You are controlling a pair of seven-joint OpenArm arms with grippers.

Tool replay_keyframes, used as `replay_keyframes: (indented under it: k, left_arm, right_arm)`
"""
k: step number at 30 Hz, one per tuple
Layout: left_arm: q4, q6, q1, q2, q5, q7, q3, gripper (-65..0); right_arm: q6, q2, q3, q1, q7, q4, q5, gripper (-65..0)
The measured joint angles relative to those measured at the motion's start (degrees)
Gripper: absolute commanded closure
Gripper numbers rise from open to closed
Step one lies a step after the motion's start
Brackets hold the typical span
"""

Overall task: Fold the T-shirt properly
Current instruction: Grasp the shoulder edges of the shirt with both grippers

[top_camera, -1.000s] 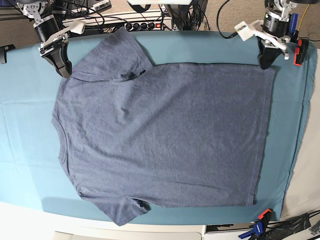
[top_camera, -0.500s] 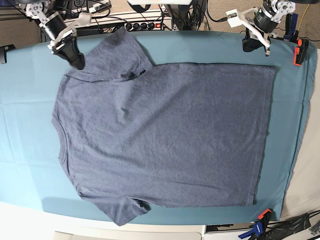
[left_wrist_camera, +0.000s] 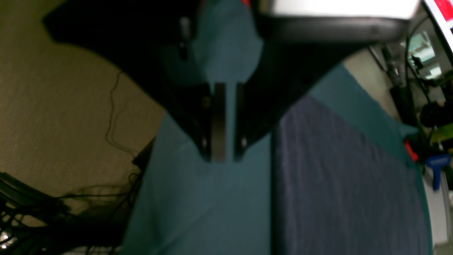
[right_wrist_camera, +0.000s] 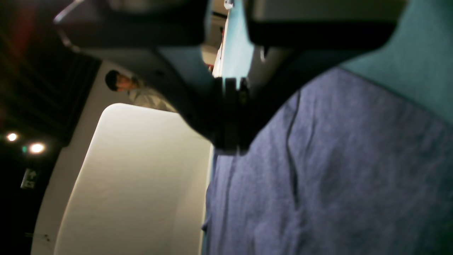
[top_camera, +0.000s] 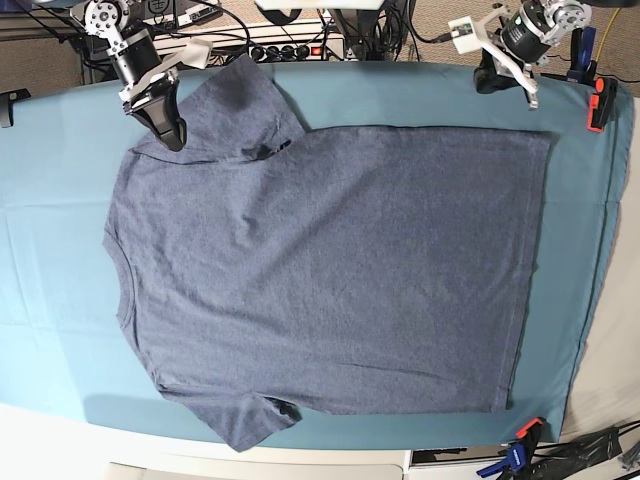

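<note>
The blue-grey T-shirt (top_camera: 330, 270) lies flat on the teal cloth, plain side up, neck at the left and hem at the right. No lettering shows. My right gripper (top_camera: 173, 138) hovers by the shirt's far shoulder, next to the far sleeve (top_camera: 245, 95). In the right wrist view the gripper (right_wrist_camera: 230, 148) is shut and empty over the shirt (right_wrist_camera: 336, 170). My left gripper (top_camera: 484, 82) is above bare cloth beyond the far hem corner. In the left wrist view it (left_wrist_camera: 226, 156) is all but shut, a thin slit between the pads, holding nothing, left of the shirt's edge (left_wrist_camera: 336, 184).
The teal table cloth (top_camera: 50, 220) covers the table. An orange clamp (top_camera: 598, 105) grips the far right edge. A blue and orange clamp (top_camera: 520, 445) sits at the near right corner. A power strip and cables (top_camera: 290, 48) run along the back.
The right gripper has swung from the far left in toward the shirt's shoulder. The left gripper has left the far hem corner and drawn back off the shirt. The shirt has not moved.
</note>
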Motion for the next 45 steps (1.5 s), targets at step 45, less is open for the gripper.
replay_keyframes:
  k: [45]
  left_arm:
    - [0.0,-4.55,-5.33,0.02,-3.04,1.79,-0.04,-5.7]
  right_arm:
    - [19.63,2.1,0.26,0.26,-14.6,0.13,8.0,-24.9]
